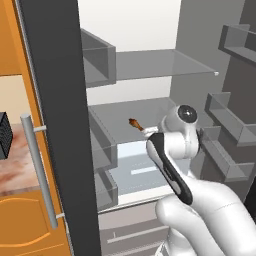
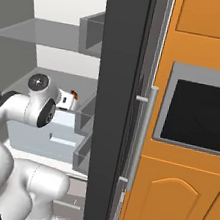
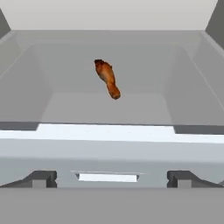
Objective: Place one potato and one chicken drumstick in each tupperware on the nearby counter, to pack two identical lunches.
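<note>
One reddish-brown chicken drumstick (image 3: 107, 78) lies on a grey glass fridge shelf (image 3: 109, 109), fat end away from me and bone end toward me. It also shows past my wrist as the chicken drumstick (image 1: 134, 123). My gripper (image 3: 112, 179) is open, well short of the drumstick, and nothing sits between its dark fingertips (image 3: 43, 178). My hand (image 2: 65, 100) reaches into the open fridge at the middle shelf. A strip of the pinkish marble counter (image 1: 15, 160) shows at far left. The potato and the tupperware are out of view.
The dark edge of an open fridge door (image 1: 60, 125), with its bar handle (image 1: 37, 170), stands left of my arm. Another door with bins (image 1: 230, 125) is on the right. A black toaster (image 1: 4, 135) sits on the counter. A built-in oven (image 2: 202, 117) sits in orange cabinets.
</note>
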